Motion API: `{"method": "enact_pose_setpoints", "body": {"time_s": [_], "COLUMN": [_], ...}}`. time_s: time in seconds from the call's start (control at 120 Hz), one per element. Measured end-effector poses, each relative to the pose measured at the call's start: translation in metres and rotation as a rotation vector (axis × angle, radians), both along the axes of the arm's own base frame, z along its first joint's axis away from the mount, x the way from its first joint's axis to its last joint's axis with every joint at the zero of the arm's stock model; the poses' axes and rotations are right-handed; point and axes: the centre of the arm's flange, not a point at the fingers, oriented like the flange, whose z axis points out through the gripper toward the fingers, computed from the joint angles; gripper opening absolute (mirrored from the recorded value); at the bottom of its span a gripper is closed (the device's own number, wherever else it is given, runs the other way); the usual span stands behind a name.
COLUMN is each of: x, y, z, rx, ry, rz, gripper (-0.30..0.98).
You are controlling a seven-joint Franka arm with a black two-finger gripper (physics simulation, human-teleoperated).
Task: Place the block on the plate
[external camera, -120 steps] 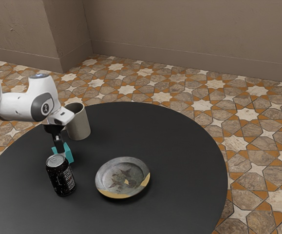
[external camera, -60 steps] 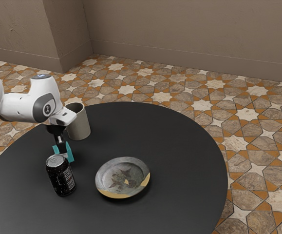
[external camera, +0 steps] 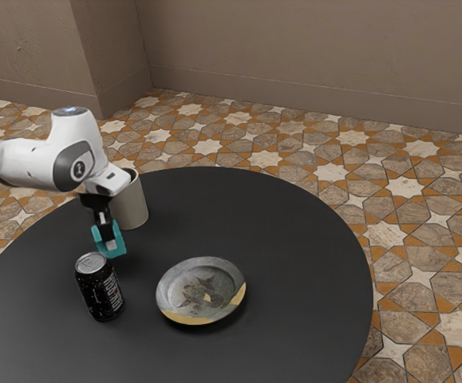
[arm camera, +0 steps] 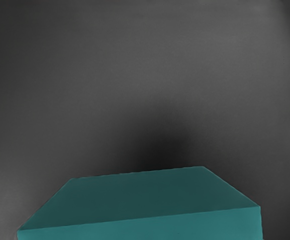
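Black two-finger hand (external camera: 110, 245): it's pinching the teal rectangular block (arm camera: 145, 200) aloft, presumably for carrying!
Round grey plate (external camera: 199, 291): it's lying face-up, bare.

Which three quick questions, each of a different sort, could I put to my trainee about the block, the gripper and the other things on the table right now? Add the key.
1. True or false: the teal rectangular block rests on the round grey plate.

2. What is the black two-finger gripper shut on?
(a) the tall beige mug
(b) the block
(c) the plate

3. Fill in, left or right: on the round black table, the black metal can stands toward the exterior view's ____ from the plate.

Key: 1 false; 2 b; 3 left.
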Motion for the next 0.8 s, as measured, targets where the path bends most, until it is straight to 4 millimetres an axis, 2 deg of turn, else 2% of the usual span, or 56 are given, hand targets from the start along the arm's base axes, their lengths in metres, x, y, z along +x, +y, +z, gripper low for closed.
{"method": "enact_pose_setpoints", "body": {"time_s": [0.258, 0.558, 0.8], "x": [-0.004, -0.013, -0.025], "y": [-0.073, -0.134, -0.204], "z": [0.008, 0.029, 0.027], "rx": [0.006, 0.038, 0.067], "ry": [0.004, 0.026, 0.081], "rz": [-0.084, -0.120, -0.158], "gripper": [0.34, 0.31, 0.31]}}
